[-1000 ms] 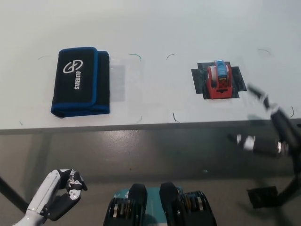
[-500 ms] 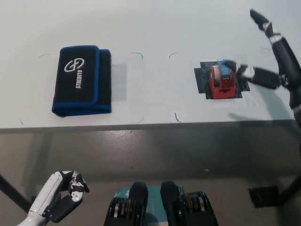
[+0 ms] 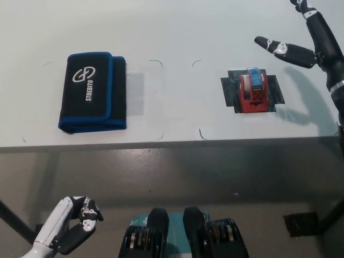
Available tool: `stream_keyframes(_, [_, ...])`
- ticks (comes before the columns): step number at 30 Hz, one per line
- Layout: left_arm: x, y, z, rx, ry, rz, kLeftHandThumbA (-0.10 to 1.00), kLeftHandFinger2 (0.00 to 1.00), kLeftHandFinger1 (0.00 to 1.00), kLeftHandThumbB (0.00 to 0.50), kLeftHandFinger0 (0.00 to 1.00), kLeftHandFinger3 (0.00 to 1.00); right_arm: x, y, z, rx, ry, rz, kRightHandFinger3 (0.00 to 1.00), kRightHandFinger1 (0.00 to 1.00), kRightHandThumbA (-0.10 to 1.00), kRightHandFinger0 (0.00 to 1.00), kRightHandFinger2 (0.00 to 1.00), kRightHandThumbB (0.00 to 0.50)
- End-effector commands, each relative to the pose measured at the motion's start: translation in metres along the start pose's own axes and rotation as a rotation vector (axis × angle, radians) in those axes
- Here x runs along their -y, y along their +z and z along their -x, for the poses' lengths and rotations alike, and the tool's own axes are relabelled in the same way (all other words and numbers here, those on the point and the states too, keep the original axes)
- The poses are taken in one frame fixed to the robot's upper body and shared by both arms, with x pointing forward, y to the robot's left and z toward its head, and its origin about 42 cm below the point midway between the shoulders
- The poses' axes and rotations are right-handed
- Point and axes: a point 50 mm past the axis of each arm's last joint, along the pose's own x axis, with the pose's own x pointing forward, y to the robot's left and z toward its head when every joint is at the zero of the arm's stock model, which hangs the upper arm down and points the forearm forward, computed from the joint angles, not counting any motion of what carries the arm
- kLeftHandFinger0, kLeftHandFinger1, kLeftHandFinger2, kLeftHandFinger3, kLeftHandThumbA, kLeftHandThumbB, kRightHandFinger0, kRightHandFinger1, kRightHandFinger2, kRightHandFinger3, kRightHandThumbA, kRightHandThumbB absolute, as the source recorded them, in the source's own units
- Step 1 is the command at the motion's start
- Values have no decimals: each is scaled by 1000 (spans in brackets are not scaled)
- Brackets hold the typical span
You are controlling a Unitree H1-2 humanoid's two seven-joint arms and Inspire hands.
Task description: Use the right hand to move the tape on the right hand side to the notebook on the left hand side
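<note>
White and bare apart from a few faint pen marks, the bench [image 3: 177, 37] fills the upper half of the frame, with a grey floor seen below its near edge. At right of centre the tape [image 3: 252, 90], a red dispenser with a blue top, sits on a dark mat [image 3: 271, 90]. At the left lies the notebook [image 3: 92, 92], a black case edged in blue, well apart from the tape.

The step in hand is judged to be the reach for the tape. For a sound grasp, the right hand [image 3: 314, 45] would best be brought down over the dispenser from the upper right, so that its narrow body is taken across its two long sides and the mat is left untouched.

The right hand's fingers [image 3: 271, 45] are spread wide apart and nothing is held or touched; the tape is just below them in the frame. The left hand [image 3: 72, 226] rests at the lower left, below the bench edge, its fingers loosely curled on nothing.
</note>
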Motion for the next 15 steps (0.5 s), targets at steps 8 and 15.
stream_keyframes(8, [-3, 10, -6, 48, -1, -16, 152, 180, 191, 5, 261, 357, 15, -5, -26, 4, -26, -94, 1000, 1000, 1000, 1000, 1000, 472])
stream_keyframes(15, [-3, 10, -7, 54, 1, -14, 168, 185, 197, 5, 263, 344, 9, -27, -26, -49, -29, -149, 1000, 1000, 1000, 1000, 1000, 449])
